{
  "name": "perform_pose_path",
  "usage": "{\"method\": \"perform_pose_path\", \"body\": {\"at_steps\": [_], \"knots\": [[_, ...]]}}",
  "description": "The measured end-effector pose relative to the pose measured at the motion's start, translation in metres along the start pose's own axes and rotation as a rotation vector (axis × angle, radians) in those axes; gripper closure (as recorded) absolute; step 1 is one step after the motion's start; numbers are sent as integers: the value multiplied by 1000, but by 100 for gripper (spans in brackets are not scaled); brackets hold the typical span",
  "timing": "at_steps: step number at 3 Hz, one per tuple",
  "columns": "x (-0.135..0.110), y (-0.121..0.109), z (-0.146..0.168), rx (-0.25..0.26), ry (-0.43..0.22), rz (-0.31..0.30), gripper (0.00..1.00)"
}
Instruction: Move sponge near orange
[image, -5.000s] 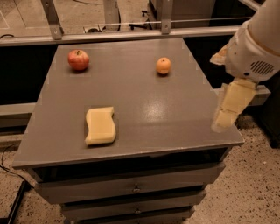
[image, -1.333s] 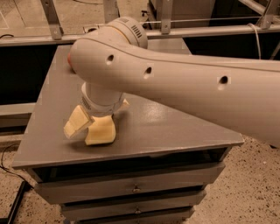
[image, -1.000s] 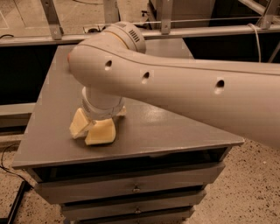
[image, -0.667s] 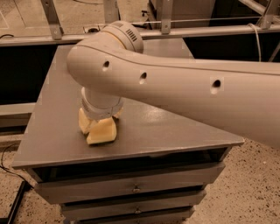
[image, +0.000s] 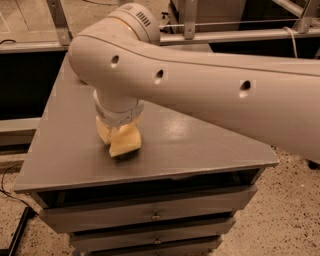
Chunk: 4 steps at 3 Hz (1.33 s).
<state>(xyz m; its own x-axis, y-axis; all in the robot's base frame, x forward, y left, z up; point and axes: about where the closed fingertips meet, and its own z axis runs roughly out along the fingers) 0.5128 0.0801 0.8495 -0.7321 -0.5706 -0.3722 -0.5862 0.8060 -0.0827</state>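
Note:
My gripper (image: 116, 135) points down at a slant over the front left part of the grey table (image: 200, 145). It is shut on the pale yellow sponge (image: 126, 143), which hangs tilted between the fingers with a dark shadow under its lower edge. One pale finger (image: 103, 131) shows at the sponge's left side. My thick arm (image: 210, 85) crosses the whole view from the right and hides the back of the table. The orange is hidden behind the arm.
The table's front edge runs just below the sponge, with drawers (image: 155, 216) beneath it. A metal rail (image: 240, 35) and dark shelving stand behind the table. Speckled floor (image: 290, 210) lies to the right.
The gripper came from the table's right side over to the sponge, lowered around it with its fingers spread, then closed on it. The sponge now sits tilted in the grip.

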Motion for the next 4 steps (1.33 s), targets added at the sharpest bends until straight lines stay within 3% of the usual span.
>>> {"method": "perform_pose_path", "body": {"at_steps": [1,2,3,4], "knots": [[6,-18,-15,44,-7,-60,100],[20,-43,-33,53,-56,-120,100],[18,-42,-33,55,-59,-205,100],[18,-42,-33,55,-58,-204,100]]}}
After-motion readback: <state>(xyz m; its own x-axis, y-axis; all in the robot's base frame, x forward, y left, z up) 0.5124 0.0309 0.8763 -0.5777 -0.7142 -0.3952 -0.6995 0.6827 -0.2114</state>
